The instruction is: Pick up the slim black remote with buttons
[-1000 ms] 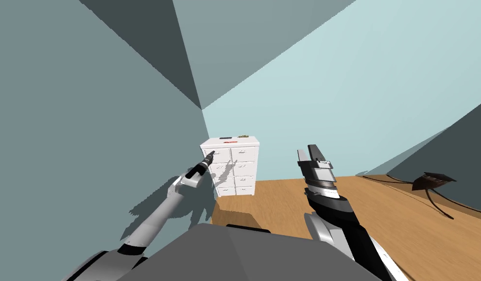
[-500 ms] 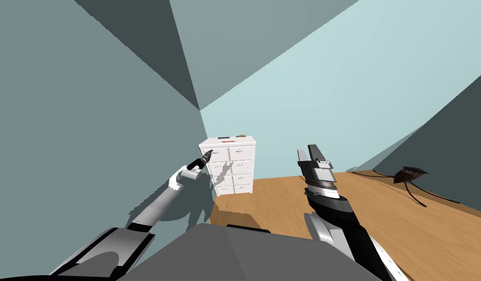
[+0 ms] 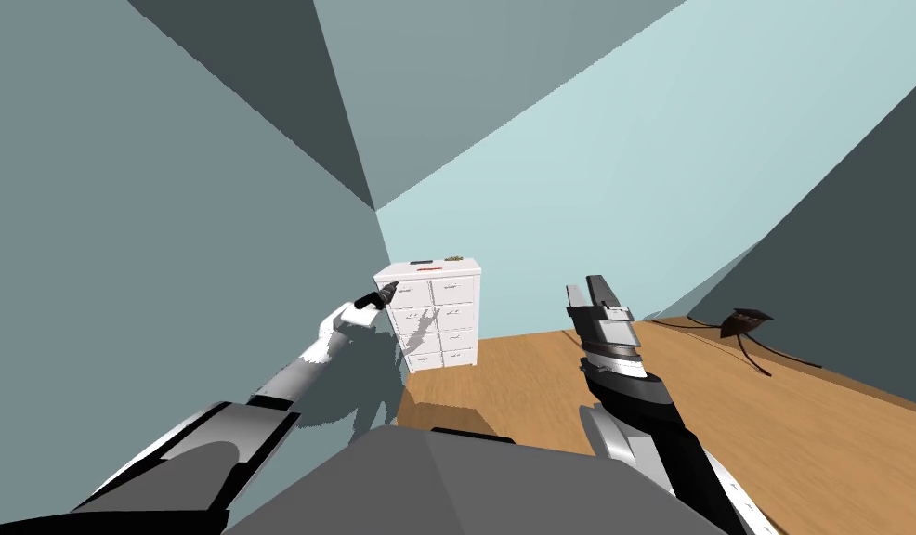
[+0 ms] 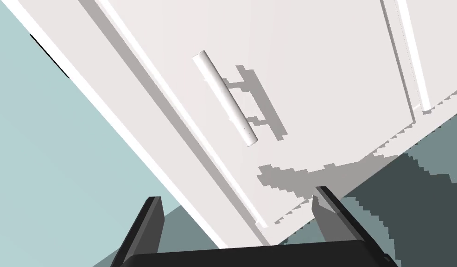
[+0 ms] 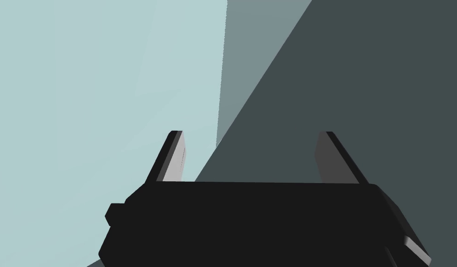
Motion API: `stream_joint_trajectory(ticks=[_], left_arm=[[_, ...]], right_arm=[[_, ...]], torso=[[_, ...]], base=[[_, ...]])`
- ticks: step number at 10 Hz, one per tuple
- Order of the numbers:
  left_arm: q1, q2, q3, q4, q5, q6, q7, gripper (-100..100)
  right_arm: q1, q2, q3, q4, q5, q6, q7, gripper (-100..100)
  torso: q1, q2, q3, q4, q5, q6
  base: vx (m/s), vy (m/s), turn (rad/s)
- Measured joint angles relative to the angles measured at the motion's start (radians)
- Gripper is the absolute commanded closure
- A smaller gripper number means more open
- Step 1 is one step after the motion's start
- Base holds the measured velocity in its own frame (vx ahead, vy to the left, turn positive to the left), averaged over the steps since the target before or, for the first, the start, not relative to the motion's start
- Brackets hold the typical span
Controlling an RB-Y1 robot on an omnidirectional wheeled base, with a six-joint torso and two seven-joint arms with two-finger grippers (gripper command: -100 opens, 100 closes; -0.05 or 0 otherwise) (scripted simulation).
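**Q:** Status of the pick-up?
**A:** Not done. The remote [image 3: 421, 261] lies flat on top of the white chest of drawers [image 3: 439, 325], left of middle, and nothing touches it. By my judgement the whole grasp is left to do: bring a claw up over the top edge, close on the remote, lift.

**Q:** Left claw?
**A:** The left claw [image 3: 389, 292] has its blades wide apart and holds nothing. It points at an upper drawer front near the handle [image 4: 225, 98], below the level of the remote. No contact is visible.

**Q:** Other items on top?
**A:** A small red item [image 3: 419, 267] lies just beside the remote. A small greenish item [image 3: 454, 257] sits toward the right end.

**Q:** Right claw?
**A:** The right claw [image 3: 600, 295] is raised well apart from the chest, blades apart, empty.
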Motion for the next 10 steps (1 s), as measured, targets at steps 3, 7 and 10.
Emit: stream_joint_trajectory(ticks=[3,7,10], left_arm=[[-0.074,0.046,-0.012,0.069,0.015,0.081,-0.001,-100],[-0.141,0.099,-0.016,0.131,0.031,0.176,0.001,-100],[-0.213,0.138,-0.027,0.199,0.040,0.252,0.000,-100]], right_arm=[[0.000,0.000,0.000,0.000,0.000,0.000,0.000,0],[0.000,0.000,0.000,0.000,0.000,0.000,0.000,0],[0.000,0.000,0.000,0.000,0.000,0.000,0.000,0]], torso=[[0.000,-0.001,0.000,0.000,0.000,0.000],[0.001,-0.002,-0.001,-0.001,0.000,0.000],[0.001,-0.002,-0.001,-0.001,0.000,0.000]], base=[[-0.022,-0.024,-0.054],[-0.010,-0.020,-0.073],[-0.001,-0.017,-0.063]])
